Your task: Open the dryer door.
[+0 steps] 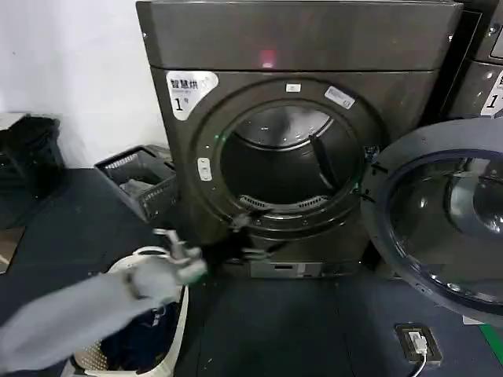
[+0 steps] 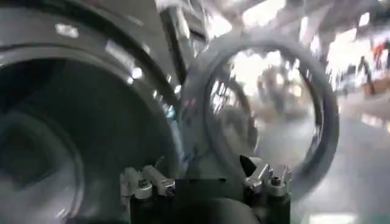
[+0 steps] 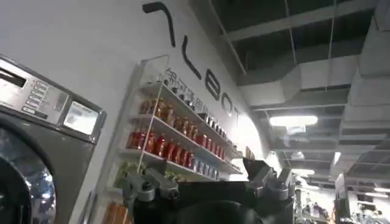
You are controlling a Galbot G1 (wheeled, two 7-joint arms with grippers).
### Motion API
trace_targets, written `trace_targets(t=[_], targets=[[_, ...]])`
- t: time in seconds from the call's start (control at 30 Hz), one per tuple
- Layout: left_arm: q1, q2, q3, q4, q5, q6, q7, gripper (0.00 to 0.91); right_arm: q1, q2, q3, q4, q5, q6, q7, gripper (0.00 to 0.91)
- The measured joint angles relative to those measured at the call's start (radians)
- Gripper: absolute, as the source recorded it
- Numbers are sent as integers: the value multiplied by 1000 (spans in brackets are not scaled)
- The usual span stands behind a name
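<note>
The dryer (image 1: 299, 47) is a dark grey-brown machine with a white "1" sticker and a pink light. Its dryer door (image 1: 428, 149) stands swung wide open to the right, and the round drum mouth (image 1: 287, 157) is bare. My left gripper (image 1: 182, 259) hangs low in front of the machine's lower left, apart from the door, blurred. In the left wrist view the left gripper (image 2: 204, 176) is open with nothing in it, and the door's ring (image 2: 323, 103) and the drum (image 2: 73, 134) lie beyond. My right gripper (image 3: 204, 179) is open and empty, pointing up at the room.
A white laundry basket (image 1: 177, 330) with dark clothes sits under my left arm. A dark crate (image 1: 137, 181) stands left of the dryer. A second grey machine (image 1: 479, 71) stands at the right, and a floor socket (image 1: 416, 342) lies below the open door. Shelves of bottles (image 3: 164, 143) line the wall.
</note>
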State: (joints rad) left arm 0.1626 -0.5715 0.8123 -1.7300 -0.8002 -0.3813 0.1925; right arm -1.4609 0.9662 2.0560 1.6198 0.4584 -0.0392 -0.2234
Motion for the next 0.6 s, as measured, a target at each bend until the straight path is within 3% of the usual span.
trace_targets(t=[0.17,0.37,0.6], targets=[[-122,171,129,-30,11,50,14,907,12,-22,18,-1,-29,9,20,907],[-446,330,491,-51,40,100,90,907,7,-52,58,1,-35,-16,42,907],[-748,362,834,17,171,88,132,907,-19,-72,118,7,-36,-31,50,907]])
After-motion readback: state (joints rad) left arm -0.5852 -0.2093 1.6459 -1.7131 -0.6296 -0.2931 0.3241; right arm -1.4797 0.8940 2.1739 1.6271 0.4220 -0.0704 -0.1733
